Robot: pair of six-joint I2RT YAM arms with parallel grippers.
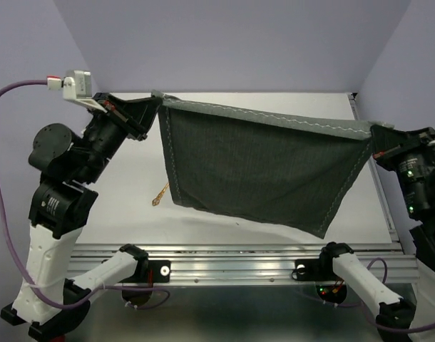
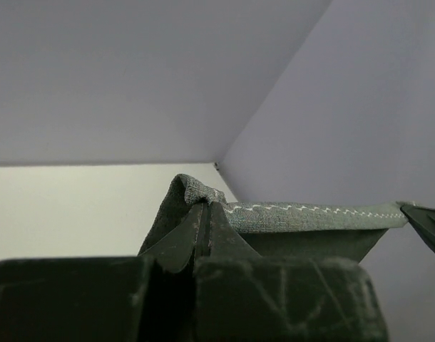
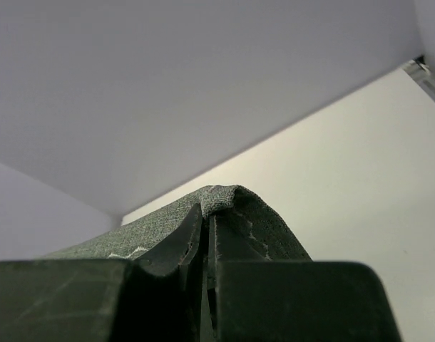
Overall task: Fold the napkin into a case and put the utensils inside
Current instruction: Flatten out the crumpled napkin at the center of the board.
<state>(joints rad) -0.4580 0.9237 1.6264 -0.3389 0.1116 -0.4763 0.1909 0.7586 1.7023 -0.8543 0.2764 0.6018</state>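
The dark grey napkin (image 1: 260, 167) hangs in the air above the table, stretched by its two top corners, its lower edge sagging down to a point at the right. My left gripper (image 1: 155, 105) is shut on the napkin's top left corner (image 2: 196, 191). My right gripper (image 1: 374, 137) is shut on the top right corner (image 3: 221, 198). The pale stitched hem (image 2: 310, 211) runs taut between them. One orange-brown utensil tip (image 1: 159, 197) pokes out on the table beside the cloth's lower left corner; the rest is hidden behind the cloth. No case shape is formed.
The white table (image 1: 118, 206) reaches a metal rail (image 1: 232, 260) at the near edge. Lavender walls (image 1: 224, 43) close in the back and sides. A purple cable (image 1: 0, 185) loops beside the left arm.
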